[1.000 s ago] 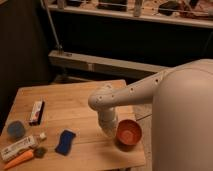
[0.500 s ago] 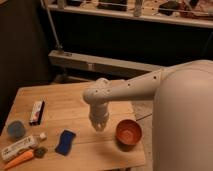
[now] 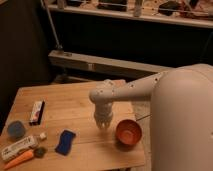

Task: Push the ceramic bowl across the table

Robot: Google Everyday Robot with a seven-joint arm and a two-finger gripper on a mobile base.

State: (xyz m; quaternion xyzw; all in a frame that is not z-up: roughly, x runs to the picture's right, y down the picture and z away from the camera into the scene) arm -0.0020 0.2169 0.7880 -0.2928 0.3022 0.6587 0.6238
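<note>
Orange-red ceramic bowl [image 3: 128, 132] sits near the right front edge of the wooden worktop [image 3: 65, 102], where it sat a second ago. The white arm's claw [image 3: 102, 123], fingers together and pointing down, has drawn back from the bowl's rim and now hangs just left of the bowl, apart from it. Beyond the claw, the blue pad [image 3: 65, 142] lies nearest the bowl. Farther left lie a small striped box [image 3: 36, 111], a blue round container [image 3: 16, 129], a white tube [image 3: 19, 148] and a carrot [image 3: 19, 159].
</note>
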